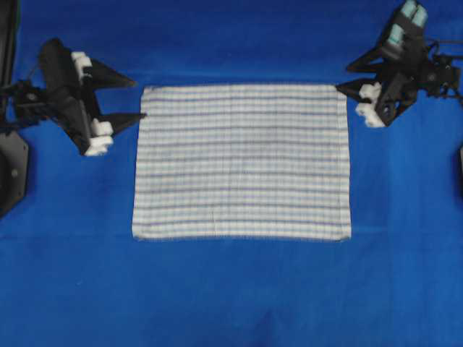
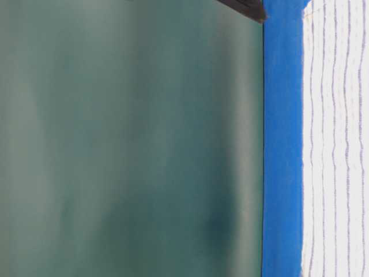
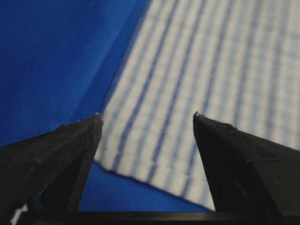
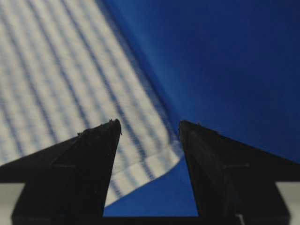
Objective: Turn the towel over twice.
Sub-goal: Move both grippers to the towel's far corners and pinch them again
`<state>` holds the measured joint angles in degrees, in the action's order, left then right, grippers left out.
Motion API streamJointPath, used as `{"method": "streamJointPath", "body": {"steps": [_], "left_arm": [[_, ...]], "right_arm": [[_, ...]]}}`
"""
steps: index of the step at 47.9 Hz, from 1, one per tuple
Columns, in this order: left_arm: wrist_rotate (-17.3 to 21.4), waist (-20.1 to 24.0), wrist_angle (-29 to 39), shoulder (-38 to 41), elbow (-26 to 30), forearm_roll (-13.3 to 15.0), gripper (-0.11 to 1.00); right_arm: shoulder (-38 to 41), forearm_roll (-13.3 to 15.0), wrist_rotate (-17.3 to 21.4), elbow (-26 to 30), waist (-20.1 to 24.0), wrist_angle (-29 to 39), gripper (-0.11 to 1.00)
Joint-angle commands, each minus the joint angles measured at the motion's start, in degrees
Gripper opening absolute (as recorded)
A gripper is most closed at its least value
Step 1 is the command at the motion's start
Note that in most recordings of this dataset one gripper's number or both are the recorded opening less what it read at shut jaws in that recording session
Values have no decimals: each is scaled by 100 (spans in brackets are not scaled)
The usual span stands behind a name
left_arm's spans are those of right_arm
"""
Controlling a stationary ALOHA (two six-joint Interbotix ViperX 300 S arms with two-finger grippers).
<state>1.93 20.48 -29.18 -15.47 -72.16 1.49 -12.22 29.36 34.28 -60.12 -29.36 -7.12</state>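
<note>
The towel point(image 1: 242, 163) lies flat and spread out on the blue covering, white with blue stripes running left to right. My left gripper point(image 1: 139, 98) is open just off the towel's far left corner, its nearer fingertip at the towel's left edge. In the left wrist view the open left gripper point(image 3: 147, 115) frames that corner of the towel point(image 3: 197, 70). My right gripper point(image 1: 343, 78) is open beside the far right corner. In the right wrist view the right gripper point(image 4: 149, 122) spans that corner of the towel point(image 4: 56, 70). Neither holds anything.
The blue table covering point(image 1: 239, 289) stretches well past the towel on all sides. A black arm base point(image 1: 11, 170) stands at the left edge. At table level the towel point(image 2: 337, 144) lies on the covering point(image 2: 282, 144), a dark arm part point(image 2: 245, 7) above it.
</note>
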Motion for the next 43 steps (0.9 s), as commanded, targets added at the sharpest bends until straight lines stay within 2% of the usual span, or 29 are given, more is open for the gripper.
{"method": "streamJointPath", "body": {"steps": [1, 12, 21, 27, 29, 34, 40, 42, 43], "left_arm": [[9, 114, -413, 422, 132, 0, 74], [9, 281, -1020, 1406, 352, 0, 74], [9, 308, -1063, 1863, 545, 0, 74], [18, 404, -1002, 1890, 510, 0, 69], [9, 422, -940, 1890, 501, 0, 63], [9, 422, -694, 1898, 536, 0, 38], [9, 422, -387, 1925, 642, 0, 7], [9, 422, -325, 1934, 668, 0, 2], [9, 422, -308, 1934, 677, 0, 2]], "right_arm": [[325, 44, -9, 229, -114, -53, 62], [932, 114, -35, 387, -387, -53, 62], [1055, 167, -35, 352, -413, -53, 61], [1063, 167, -35, 316, -404, -53, 61], [1063, 176, -35, 308, -396, -53, 59], [1063, 202, -35, 299, -360, -53, 47], [1063, 220, -35, 290, -316, -53, 11], [1063, 220, -35, 290, -308, -53, 3], [1063, 229, -35, 290, -308, -53, 3]]}}
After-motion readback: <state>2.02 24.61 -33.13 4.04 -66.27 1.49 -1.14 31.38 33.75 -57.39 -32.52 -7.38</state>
